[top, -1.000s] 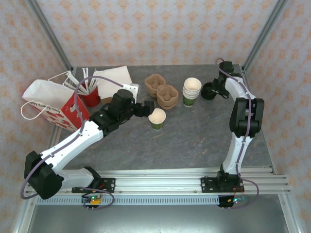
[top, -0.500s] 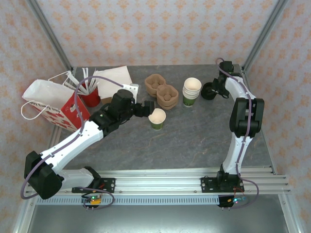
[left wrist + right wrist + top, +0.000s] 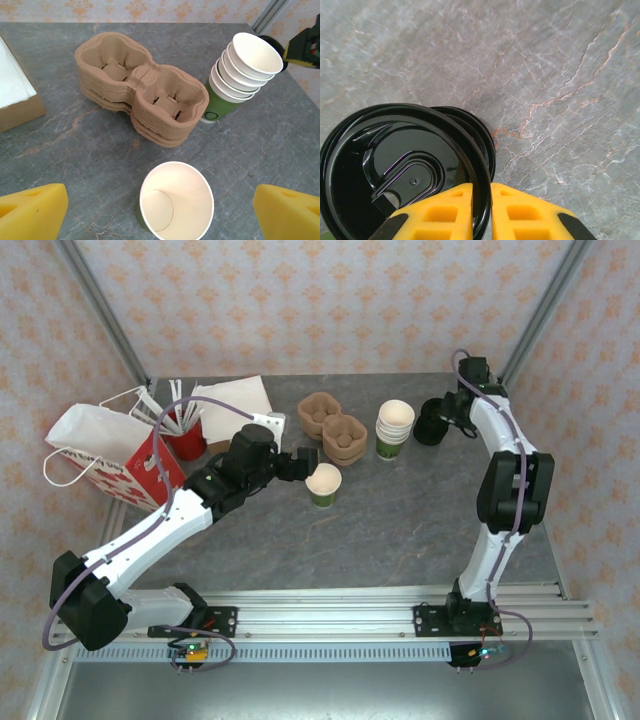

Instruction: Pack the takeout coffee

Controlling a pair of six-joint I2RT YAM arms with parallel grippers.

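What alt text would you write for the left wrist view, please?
An open green paper cup, empty and lidless, stands on the grey table between the spread yellow fingers of the left gripper. Behind it lie stacked brown pulp cup carriers, with a stack of cream-lined cups to their right.

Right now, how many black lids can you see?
2: the top lid, rim pinched by the right tool; a second lid peeking from beneath it. More may hide underneath.
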